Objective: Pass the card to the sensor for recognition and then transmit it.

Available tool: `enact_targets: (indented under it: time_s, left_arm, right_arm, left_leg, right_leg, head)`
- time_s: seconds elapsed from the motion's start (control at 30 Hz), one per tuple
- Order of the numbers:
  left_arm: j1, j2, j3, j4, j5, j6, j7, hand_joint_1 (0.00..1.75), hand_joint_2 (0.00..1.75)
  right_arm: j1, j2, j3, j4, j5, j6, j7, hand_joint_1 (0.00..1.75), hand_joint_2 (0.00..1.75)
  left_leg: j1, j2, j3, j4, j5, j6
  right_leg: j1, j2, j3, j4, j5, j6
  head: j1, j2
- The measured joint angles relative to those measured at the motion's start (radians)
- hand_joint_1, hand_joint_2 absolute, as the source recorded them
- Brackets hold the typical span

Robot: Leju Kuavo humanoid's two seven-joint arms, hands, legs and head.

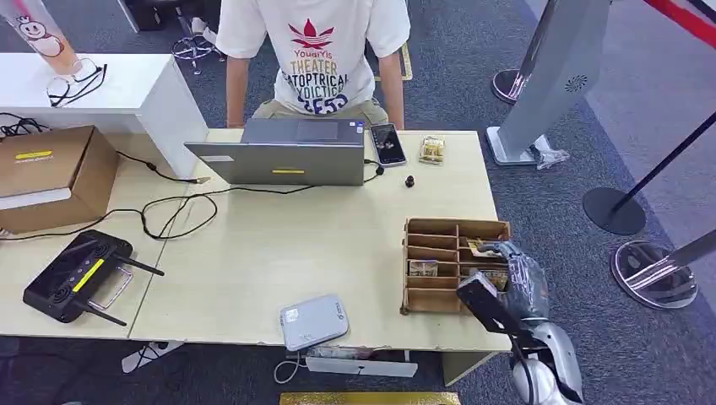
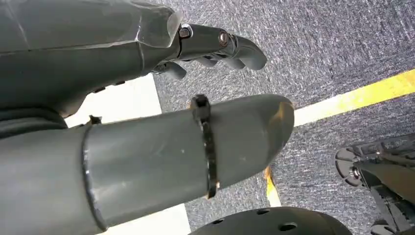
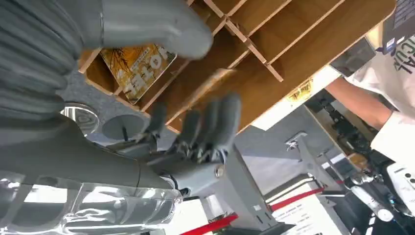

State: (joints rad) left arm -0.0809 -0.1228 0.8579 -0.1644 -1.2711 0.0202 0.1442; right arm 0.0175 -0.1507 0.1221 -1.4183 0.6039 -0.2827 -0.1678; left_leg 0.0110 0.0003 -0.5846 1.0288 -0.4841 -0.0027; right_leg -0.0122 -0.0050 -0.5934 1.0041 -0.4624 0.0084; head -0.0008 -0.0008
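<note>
A wooden divided box [image 1: 456, 226] stands on the table's right side, with cards in some compartments. My right hand [image 1: 517, 274] hovers over its right column, fingers spread and thumb apart, with nothing gripped. In the right wrist view a yellow printed card [image 3: 139, 68] lies in a compartment of the box [image 3: 293, 44], under the thumb [image 3: 156, 24] and apart from the fingers [image 3: 210, 127]. From the head, a yellowish card [image 1: 481, 248] shows just beyond the hand. A grey-white flat sensor [image 1: 314, 321] lies near the table's front edge. My left hand [image 2: 215, 44] hangs over the carpet, holding nothing.
A person [image 1: 317, 51] sits behind an open laptop [image 1: 283, 152] at the far edge, with a phone [image 1: 387, 143] beside it. A cardboard box [image 1: 51, 173], cables and a black antenna device [image 1: 76, 274] occupy the left. Stanchion bases [image 1: 615, 211] stand right of the table.
</note>
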Motion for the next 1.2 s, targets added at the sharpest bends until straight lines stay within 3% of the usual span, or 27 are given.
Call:
enact_targets:
  time_s: [0.33,0.57,0.7,0.8,1.0,1.07,1.13,1.2]
  left_arm:
    - [0.002,0.000,0.001,0.000,0.005,0.001,-0.008,0.00,0.00]
    - [0.003,0.001,0.001,0.000,0.005,-0.003,-0.018,0.00,0.00]
    - [0.004,0.001,0.001,0.000,0.003,-0.006,-0.018,0.00,0.00]
    - [0.004,0.002,0.001,0.000,0.003,-0.006,-0.018,0.00,0.00]
    - [0.004,0.002,0.003,0.000,0.008,-0.006,-0.018,0.00,0.00]
    - [0.004,0.002,0.008,0.000,0.010,-0.006,-0.018,0.00,0.00]
    - [0.004,0.002,0.011,0.000,0.012,-0.005,-0.018,0.00,0.00]
    - [0.004,0.002,0.016,0.000,0.013,-0.004,-0.018,0.00,0.00]
  right_arm:
    - [-0.019,-0.001,0.029,-0.015,-0.014,0.001,-0.003,0.14,1.75]
    - [-0.019,-0.005,0.039,-0.022,-0.018,0.001,-0.003,0.38,1.75]
    - [-0.020,-0.011,0.042,-0.022,0.001,-0.017,0.000,0.37,1.75]
    - [-0.021,-0.016,0.045,-0.022,0.016,-0.027,0.001,0.59,1.75]
    - [-0.032,-0.023,0.050,-0.019,0.047,-0.042,0.003,0.54,1.75]
    - [-0.041,-0.024,0.055,-0.014,0.056,-0.043,0.006,0.54,1.75]
    - [-0.048,-0.024,0.059,-0.011,0.056,-0.043,0.006,0.65,1.75]
    - [-0.054,-0.024,0.064,-0.008,0.060,-0.044,0.013,0.59,1.75]
  left_leg:
    - [0.000,0.000,0.000,0.000,0.000,0.000]
    - [0.000,0.000,0.000,0.000,0.000,0.000]
    - [0.000,0.000,0.000,0.000,0.000,0.000]
    - [0.000,0.000,0.000,0.000,0.000,0.000]
    - [0.000,0.000,0.000,0.000,0.000,0.000]
    - [0.000,0.000,0.000,0.000,0.000,0.000]
    - [0.000,0.000,0.000,0.000,0.000,0.000]
    - [0.000,0.000,0.000,0.000,0.000,0.000]
  right_leg:
    - [0.000,0.000,0.000,0.000,0.000,0.000]
    - [0.000,0.000,0.000,0.000,0.000,0.000]
    - [0.000,0.000,0.000,0.000,0.000,0.000]
    - [0.000,0.000,0.000,0.000,0.000,0.000]
    - [0.000,0.000,0.000,0.000,0.000,0.000]
    - [0.000,0.000,0.000,0.000,0.000,0.000]
    - [0.000,0.000,0.000,0.000,0.000,0.000]
    - [0.000,0.000,0.000,0.000,0.000,0.000]
  head:
    - [0.000,0.000]
    - [0.000,0.000]
    - [0.000,0.000]
    - [0.000,0.000]
    - [0.000,0.000]
    - [0.000,0.000]
    - [0.000,0.000]
    - [0.000,0.000]
